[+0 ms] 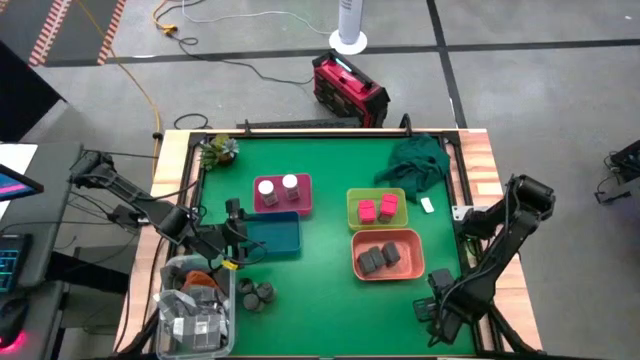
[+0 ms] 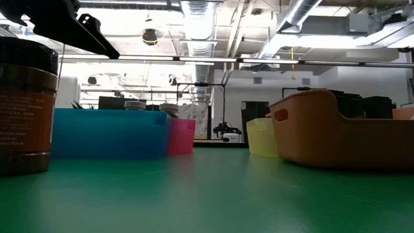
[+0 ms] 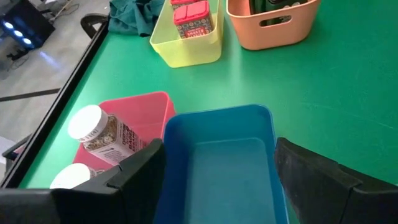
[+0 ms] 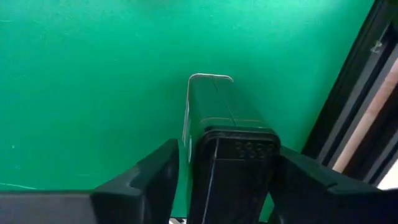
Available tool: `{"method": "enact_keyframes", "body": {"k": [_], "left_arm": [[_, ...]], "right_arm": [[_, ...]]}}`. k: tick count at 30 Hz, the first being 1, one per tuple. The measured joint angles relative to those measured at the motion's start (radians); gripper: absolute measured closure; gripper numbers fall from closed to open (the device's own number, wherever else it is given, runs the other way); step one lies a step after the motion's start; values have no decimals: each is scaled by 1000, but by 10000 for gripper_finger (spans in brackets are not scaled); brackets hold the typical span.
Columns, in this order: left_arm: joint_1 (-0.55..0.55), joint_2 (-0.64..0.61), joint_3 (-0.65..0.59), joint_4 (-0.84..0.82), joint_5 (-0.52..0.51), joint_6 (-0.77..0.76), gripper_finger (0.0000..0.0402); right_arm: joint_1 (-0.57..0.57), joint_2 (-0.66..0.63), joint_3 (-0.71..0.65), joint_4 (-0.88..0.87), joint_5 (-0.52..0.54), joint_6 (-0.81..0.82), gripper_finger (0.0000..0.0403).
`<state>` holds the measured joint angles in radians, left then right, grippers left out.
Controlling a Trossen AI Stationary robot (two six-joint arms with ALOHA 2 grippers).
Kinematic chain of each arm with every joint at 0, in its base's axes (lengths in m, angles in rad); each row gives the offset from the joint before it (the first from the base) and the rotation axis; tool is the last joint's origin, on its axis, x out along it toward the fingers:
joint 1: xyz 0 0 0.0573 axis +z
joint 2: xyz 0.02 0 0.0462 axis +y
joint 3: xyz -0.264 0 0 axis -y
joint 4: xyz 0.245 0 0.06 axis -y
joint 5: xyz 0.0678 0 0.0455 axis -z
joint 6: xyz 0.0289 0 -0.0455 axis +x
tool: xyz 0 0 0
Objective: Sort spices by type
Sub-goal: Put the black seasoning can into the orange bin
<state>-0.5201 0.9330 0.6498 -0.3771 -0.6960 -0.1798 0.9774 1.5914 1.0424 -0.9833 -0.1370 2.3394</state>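
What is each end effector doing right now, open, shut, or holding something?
Left end effector: open, empty, over the blue tray.
Right end effector: fingers on either side of a dark grey rectangular box on the table; grip cannot be told.

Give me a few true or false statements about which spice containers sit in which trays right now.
1. The two white-capped jars lie in the pink rectangular tray. True.
2. The two bright pink boxes sit in the salmon rectangular tray. False: they sit in the yellow-green tray.
3. The blue rectangular tray holds nothing. True.
4. The dark grey round tins are in the blue tray. False: they stand on the green table.
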Motion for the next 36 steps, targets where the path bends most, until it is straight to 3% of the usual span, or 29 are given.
{"method": "enact_keyframes", "body": {"k": [8,14,24,36], "left_arm": [[0,0,0,6,0,2,118],[0,0,0,29,1,8,118],[0,0,0,29,2,3,118],[0,0,0,-9,3,-38,118]], "right_arm": [[-32,-1,0,30,2,-66,256],[-96,-38,39,-26,26,-175,256],[-265,-161,159,-222,214,-408,245],[-511,-181,162,-380,216,-679,247]]}}
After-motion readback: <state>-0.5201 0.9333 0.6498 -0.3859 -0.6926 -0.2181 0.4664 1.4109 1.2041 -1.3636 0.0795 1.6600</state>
